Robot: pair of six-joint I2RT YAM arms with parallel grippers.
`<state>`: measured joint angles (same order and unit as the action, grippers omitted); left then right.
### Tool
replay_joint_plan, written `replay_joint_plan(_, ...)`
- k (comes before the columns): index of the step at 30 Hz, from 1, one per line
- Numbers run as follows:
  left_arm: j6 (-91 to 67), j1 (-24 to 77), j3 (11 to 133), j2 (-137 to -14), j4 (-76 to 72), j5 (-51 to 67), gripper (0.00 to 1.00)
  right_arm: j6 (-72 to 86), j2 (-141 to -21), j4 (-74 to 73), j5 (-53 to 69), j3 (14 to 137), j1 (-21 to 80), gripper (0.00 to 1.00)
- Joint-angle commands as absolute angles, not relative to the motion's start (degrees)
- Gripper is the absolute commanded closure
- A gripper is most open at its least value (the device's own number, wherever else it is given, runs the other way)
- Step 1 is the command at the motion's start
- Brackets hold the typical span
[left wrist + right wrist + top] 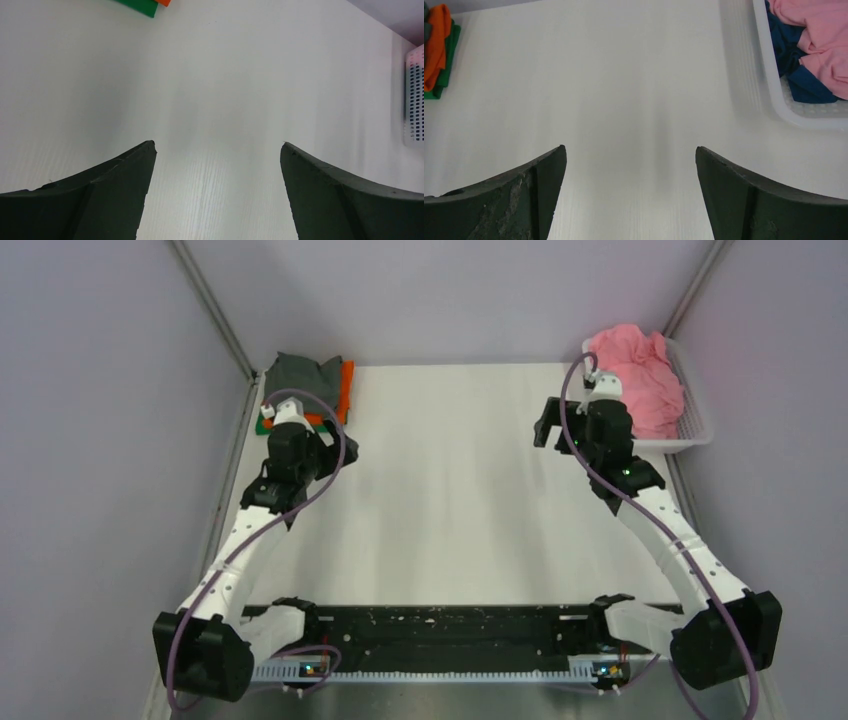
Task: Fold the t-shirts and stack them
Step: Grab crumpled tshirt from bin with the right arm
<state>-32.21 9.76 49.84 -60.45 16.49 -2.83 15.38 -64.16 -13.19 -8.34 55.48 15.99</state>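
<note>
Both jaws well apart from t-shirts [640, 375]

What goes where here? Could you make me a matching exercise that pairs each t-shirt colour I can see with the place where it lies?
Things:
1. pink t-shirt
2. dark blue t-shirt
3. grey t-shirt
4. green t-shirt

Places:
A. lowest layer seen in the folded stack at the far left corner
B. crumpled on top in the white basket
C. top of the folded stack
D. in the basket, partly under another shirt

Pairs: 1-B, 2-D, 3-C, 4-A
</note>
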Motion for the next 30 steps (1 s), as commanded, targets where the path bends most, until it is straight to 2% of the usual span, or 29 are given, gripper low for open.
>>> replay_joint_plan(1,-32.3,9.9,53.2,-62.1,12.6,-2.6,0.01,13.4,-62.6,-10.4,-11.8,55.4,16.2,0.01)
replay_joint_plan(3,-32.6,9.9,53.6,-63.0,12.3,-2.6,0.01,12.5,-62.6,-7.3,-14.6,54.7,16.2,0.01)
replay_joint_plan(6,-32.9,9.9,54.5,-64.6,12.3,-2.7,0.01,13.1,-67.5,-8.3,-20.0,59.8,13.4,0.01)
replay_joint_plan(15,-34.3,9.9,57.4,-68.6,14.9,-4.1,0.01,17.5,-97.1,-14.8,-21.1,88.5,-5.4,0.01)
replay_joint_plan(20,-34.9,9.9,59.0,-70.0,17.4,-5.4,0.01,20.3,-115.3,-17.7,-18.8,106.1,-13.0,0.08)
replay_joint_plan(25,-35.7,10.0,59.8,-70.9,19.2,-5.1,0.01,21.5,-133.6,-21.7,-19.2,125.0,-15.5,0.13)
replay_joint_plan(30,-36.7,10.2,60.4,-71.3,21.8,-4.9,0.01,24.4,-143.8,-21.5,-20.4,134.3,-16.5,0.18)
